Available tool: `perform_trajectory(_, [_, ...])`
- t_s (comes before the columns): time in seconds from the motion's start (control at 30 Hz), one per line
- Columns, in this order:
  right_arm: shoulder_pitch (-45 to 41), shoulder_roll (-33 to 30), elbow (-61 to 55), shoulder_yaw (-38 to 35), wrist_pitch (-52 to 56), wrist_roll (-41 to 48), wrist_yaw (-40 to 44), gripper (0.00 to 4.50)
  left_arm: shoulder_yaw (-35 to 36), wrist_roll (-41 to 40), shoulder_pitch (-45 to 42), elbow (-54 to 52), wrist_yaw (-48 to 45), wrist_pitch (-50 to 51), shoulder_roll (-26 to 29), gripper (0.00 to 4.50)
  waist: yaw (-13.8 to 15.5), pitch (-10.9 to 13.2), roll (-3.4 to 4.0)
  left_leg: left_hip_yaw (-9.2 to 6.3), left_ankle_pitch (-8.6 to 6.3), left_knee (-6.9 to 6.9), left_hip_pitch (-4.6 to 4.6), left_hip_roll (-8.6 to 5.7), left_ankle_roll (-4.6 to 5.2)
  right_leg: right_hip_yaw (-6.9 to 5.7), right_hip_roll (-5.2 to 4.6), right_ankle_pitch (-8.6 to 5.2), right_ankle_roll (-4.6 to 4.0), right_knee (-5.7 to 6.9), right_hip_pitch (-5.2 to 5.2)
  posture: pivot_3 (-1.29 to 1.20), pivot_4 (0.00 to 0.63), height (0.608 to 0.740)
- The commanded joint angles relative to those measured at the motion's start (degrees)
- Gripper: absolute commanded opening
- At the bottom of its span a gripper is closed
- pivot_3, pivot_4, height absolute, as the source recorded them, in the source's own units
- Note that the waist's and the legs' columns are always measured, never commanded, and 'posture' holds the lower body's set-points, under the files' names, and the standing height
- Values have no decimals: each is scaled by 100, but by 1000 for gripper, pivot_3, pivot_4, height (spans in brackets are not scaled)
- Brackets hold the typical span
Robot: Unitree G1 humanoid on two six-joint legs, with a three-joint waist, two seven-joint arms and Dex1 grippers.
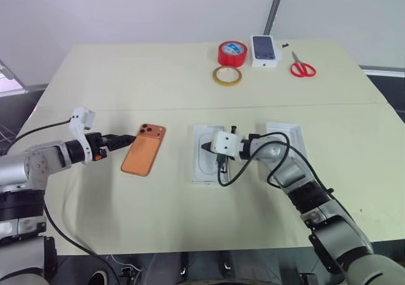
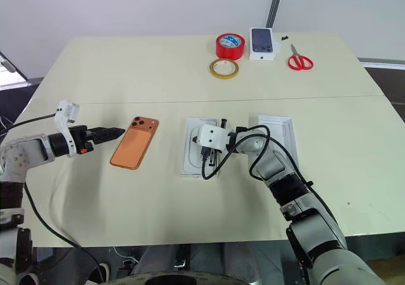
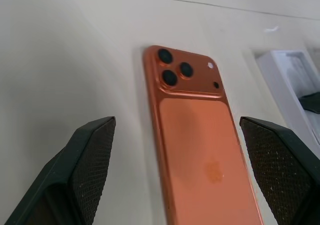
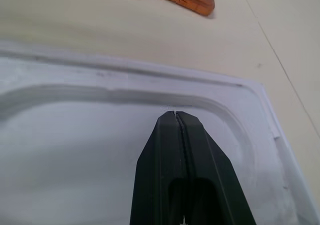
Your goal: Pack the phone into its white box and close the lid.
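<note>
Phone (image 1: 144,149) lies camera-side up on counter (image 1: 126,82), left of centre. Left gripper (image 1: 124,140) released, jaws wide, just beside phone's left edge. Right gripper (image 1: 204,147) clenched empty over white tray (image 1: 201,171), centre. Phone likely rigid, slick, thin: grip long edges mid-body.

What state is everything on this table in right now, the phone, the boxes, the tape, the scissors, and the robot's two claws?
orange phone: flat on the table, camera side up, unpacked.
left gripper: open, at the phone's end, fingers either side, not touching.
right gripper: shut, tips over the white tray.
white tray: lying open, oval recess empty.
white box: open, no lid on.
small phone-picture box: closed.
red tape roll: lying flat.
yellow tape ring: flat.
red scissors: closed.
</note>
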Motion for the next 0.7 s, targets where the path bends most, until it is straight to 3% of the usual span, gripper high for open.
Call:
perform_trajectory(0.03, [-131, -3, -142, -136, 41, 138, 121, 30, 27, 53, -170, 79, -111, -94, 125, 4166, 12, 0, 0, 0, 0, 0, 0, 0, 0, 0, 0, 0, 0, 0, 0, 0, 150, 740])
perform_trajectory(0.33, [117, -487, -211, 146, -4, -238, 531, 30, 74, 42, -190, 26, -128, -74, 60, 4166, 56, -1, -1, 0, 0, 1, -1, -1, 0, 0, -2, 0, 0, -2, 2, 0, 150, 740])
perform_trajectory(0.7, [-610, 594, -467, -597, 591, 689, -56, 30, 61, -31, -560, 712, -423, 268, 243, 4166, 33, 1, 0, 0, 2, 1, -2, -1, -4, 0, -1, 0, 0, 3, -4, 0, 150, 740])
